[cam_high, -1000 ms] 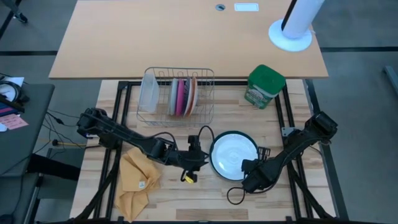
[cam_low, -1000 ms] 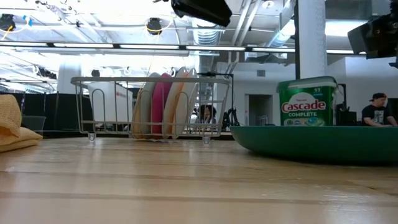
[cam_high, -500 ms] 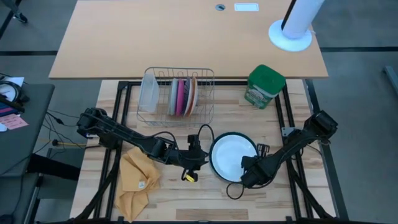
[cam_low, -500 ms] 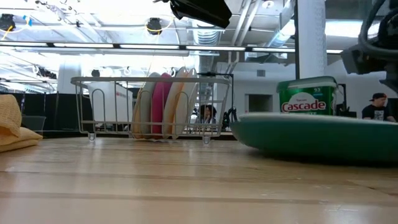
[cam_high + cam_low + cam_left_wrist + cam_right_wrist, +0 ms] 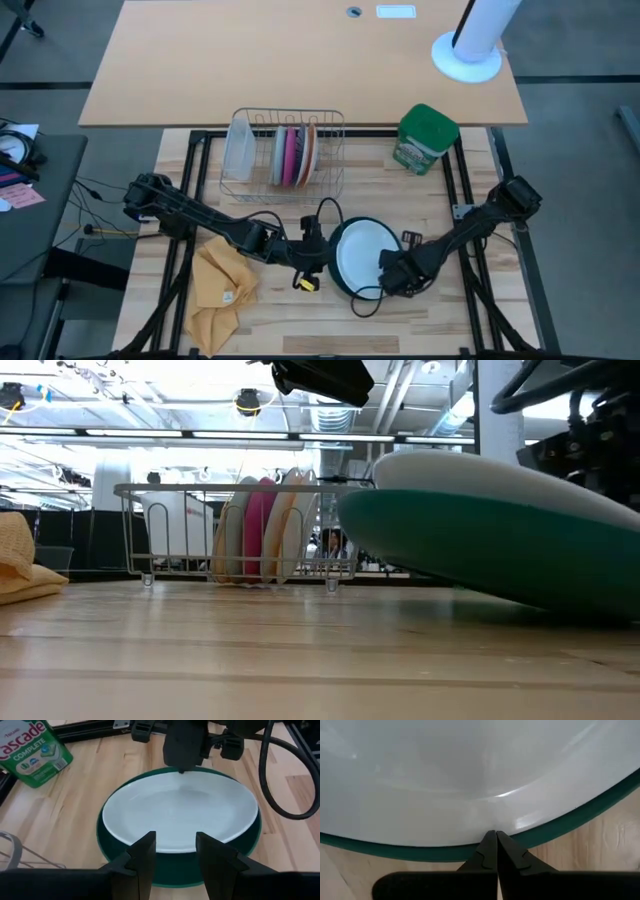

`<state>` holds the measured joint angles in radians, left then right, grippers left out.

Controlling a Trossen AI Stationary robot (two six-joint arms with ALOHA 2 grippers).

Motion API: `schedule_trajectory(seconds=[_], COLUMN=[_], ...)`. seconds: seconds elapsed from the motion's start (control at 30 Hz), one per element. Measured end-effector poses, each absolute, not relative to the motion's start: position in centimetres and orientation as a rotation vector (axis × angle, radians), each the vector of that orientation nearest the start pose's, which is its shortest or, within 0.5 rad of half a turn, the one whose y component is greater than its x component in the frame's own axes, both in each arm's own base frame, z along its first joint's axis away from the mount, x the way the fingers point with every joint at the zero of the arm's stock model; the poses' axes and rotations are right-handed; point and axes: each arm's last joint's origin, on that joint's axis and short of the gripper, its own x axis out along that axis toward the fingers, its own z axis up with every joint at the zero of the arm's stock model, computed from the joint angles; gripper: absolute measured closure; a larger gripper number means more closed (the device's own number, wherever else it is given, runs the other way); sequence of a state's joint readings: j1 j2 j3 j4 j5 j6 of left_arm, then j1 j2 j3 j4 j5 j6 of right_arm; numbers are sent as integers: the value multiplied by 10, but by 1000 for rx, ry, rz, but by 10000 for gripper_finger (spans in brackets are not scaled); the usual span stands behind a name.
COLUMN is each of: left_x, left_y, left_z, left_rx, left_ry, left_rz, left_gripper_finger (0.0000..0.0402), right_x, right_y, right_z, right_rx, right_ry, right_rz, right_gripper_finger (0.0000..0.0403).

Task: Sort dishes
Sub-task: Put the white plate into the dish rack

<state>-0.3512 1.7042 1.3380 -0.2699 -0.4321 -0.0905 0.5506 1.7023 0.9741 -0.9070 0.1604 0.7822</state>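
So the large white plate with the dark green rim (image 5: 357,255) is pressed down at its edge by the right gripper (image 5: 385,272) and tilted; just across it, the left gripper (image 5: 174,851) is held open.

A yellow cloth (image 5: 220,285) lies far from a green canister (image 5: 426,139).

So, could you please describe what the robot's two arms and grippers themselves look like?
Both arms are dark, nearly black, slim jointed links. The left gripper has two flat, blocky matte-black fingers. The right gripper has black fingers tapering to narrow tips. Black cables loop from both wrists, one curling on the table near the right arm, and a small yellow piece shows at the left wrist. No markings are readable.
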Motion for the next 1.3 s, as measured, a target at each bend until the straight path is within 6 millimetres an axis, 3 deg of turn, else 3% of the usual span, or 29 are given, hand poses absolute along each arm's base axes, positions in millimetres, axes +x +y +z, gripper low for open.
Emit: schedule_trajectory(seconds=[0.1, 0.3, 0.43, 0.7, 0.93, 1.3], left_x=[363, 369, 371, 363, 356, 353], left_y=[-116, -94, -81, -77, -65, -61], left_z=[278, 277, 275, 264, 257, 255], left_rx=[124, -230, -307, -319, -424, -313], left_ry=[582, 544, 560, 721, 800, 877], left_rz=[123, 294, 340, 322, 447, 389], left_gripper_finger=[268, 268, 268, 268, 268, 268], right_x=[238, 255, 264, 270, 281, 289], right_y=[134, 122, 114, 100, 82, 66], right_z=[150, 150, 151, 150, 150, 151], right_rx=[64, 146, 167, 176, 212, 247], right_ry=[1499, 1425, 1387, 1407, 1377, 1351], right_rz=[-303, -298, -285, -257, -249, -245], right_gripper_finger=[403, 403, 403, 403, 403, 403])
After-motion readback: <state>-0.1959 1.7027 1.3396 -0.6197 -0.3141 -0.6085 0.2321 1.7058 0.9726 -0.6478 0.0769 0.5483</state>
